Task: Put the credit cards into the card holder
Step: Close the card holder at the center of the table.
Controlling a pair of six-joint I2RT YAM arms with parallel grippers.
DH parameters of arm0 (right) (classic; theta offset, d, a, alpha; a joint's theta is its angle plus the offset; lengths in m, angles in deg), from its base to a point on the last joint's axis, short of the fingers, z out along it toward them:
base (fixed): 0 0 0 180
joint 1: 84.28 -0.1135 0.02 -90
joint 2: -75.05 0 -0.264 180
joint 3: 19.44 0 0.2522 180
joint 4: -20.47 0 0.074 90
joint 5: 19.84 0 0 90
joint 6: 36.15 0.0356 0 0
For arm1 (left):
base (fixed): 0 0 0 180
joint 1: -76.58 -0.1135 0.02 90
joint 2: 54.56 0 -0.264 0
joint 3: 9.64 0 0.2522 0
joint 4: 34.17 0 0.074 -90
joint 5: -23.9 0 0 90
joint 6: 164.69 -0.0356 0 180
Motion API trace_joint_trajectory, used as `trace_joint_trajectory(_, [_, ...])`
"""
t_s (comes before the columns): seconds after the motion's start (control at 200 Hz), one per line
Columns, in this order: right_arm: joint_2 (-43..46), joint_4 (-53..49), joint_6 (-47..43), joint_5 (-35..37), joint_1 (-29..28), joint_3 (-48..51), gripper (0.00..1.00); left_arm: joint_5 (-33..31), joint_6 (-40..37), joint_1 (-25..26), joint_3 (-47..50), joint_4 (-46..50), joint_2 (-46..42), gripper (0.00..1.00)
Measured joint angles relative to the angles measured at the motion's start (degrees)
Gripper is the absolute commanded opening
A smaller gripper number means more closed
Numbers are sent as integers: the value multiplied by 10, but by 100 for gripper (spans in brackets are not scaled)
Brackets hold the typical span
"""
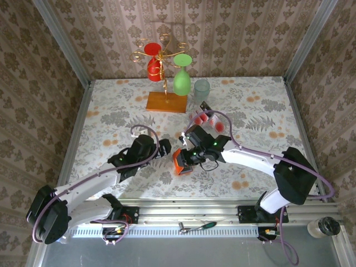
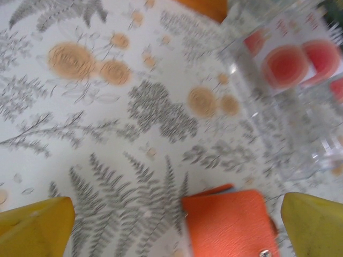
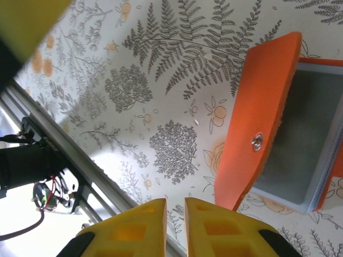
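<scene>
Card holder (image 3: 262, 123): orange-red, grained, squarish. Its flap is raised with a metal snap, showing a grey pocket. It lies on the fern-print tablecloth (image 3: 161, 80), just beside the right gripper (image 3: 175, 206), whose yellow jaws are pressed nearly together on nothing. Credit cards (image 2: 289, 61): glossy, red-blobbed, farther back, toward the clear tumbler (image 1: 201, 89). Left gripper (image 2: 174, 227): jaws spread wide, empty.

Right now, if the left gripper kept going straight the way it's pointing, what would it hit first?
Most likely the card holder, lying low just ahead of the open left gripper. Past it is bare tablecloth, then the credit cards. Depth is hard to judge.
</scene>
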Motion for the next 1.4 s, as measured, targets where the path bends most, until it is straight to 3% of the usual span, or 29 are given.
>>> trace_joint_trajectory(0.34, [-14, 46, 15, 26, 17, 62, 12, 2, -49, 6, -2, 42, 56, 100])
trace_joint_trajectory(0.865, [-23, 101, 31, 32, 24, 103, 11, -7, -83, 88, -64, 39, 203, 100])
trace_joint_trajectory(1.4, [-36, 122, 43, 31, 27, 122, 11, -13, -83, 96, -64, 17, 214, 100])
